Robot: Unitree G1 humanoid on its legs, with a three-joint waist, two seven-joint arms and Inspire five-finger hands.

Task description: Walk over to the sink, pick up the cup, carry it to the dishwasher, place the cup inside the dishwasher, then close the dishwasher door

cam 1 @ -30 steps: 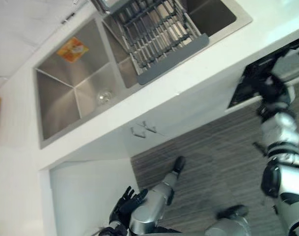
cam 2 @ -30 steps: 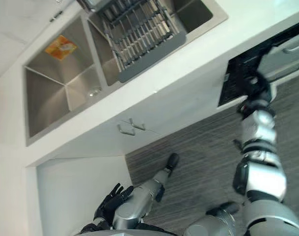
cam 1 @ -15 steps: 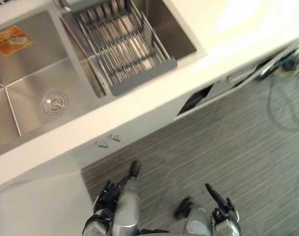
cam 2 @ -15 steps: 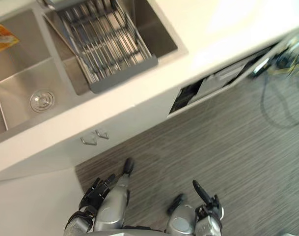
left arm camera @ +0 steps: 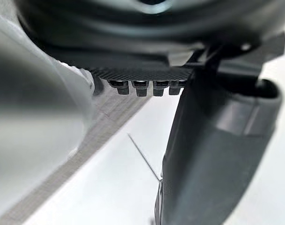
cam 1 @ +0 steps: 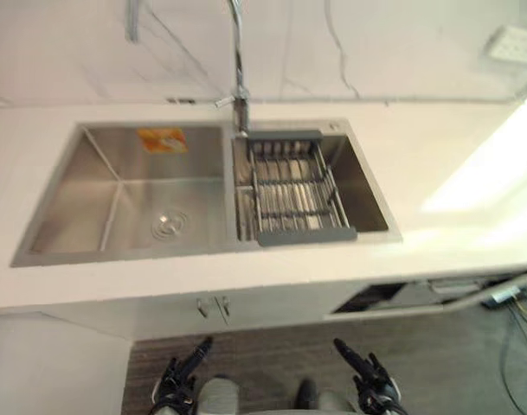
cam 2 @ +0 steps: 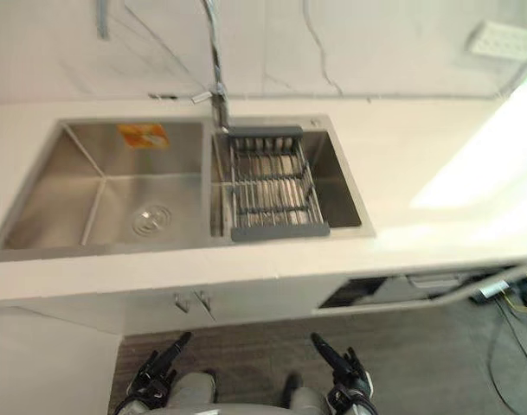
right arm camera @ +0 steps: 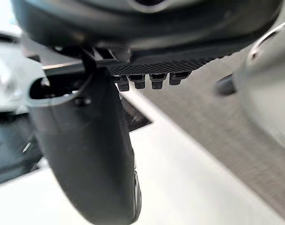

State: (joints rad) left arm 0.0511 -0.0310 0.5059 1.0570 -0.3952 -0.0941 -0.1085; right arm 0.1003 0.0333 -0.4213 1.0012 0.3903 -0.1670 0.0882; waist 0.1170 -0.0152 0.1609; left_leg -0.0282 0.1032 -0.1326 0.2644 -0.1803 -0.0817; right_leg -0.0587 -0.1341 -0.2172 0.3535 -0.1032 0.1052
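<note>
Left eye view and right eye view are taken up by a white counter [cam 1: 453,173] that runs straight across, with a steel sink [cam 1: 116,186] of two basins set into it. A round drain [cam 1: 168,225] is seen in the wide basin, and a wire rack [cam 1: 298,190] with a grey frame is laid across the narrow one. A tall tap [cam 1: 238,60] rises between the basins, against a white veined wall [cam 1: 375,43] on which a pale socket [cam 1: 514,43] is mounted. Below the counter, two small handles [cam 1: 213,305] are fixed to a white cabinet, and a grey striped floor [cam 1: 272,363] is seen beneath. An orange sticker [cam 1: 162,139] is stuck to the back wall of the wide basin; its print cannot be read. The dishwasher door [cam 1: 436,288] stands ajar under the counter's right part, with a dark gap beside it. Where the cup lies cannot be told. The left hand [cam 1: 178,380] and the right hand [cam 1: 367,380] are held low over the floor, fingers straight and open, holding nothing; the same is shown by each wrist view. A second ago the right hand was raised at the door's edge, and the opening looked wider. The camera has since turned, so the counter is no longer seen slantwise.
</note>
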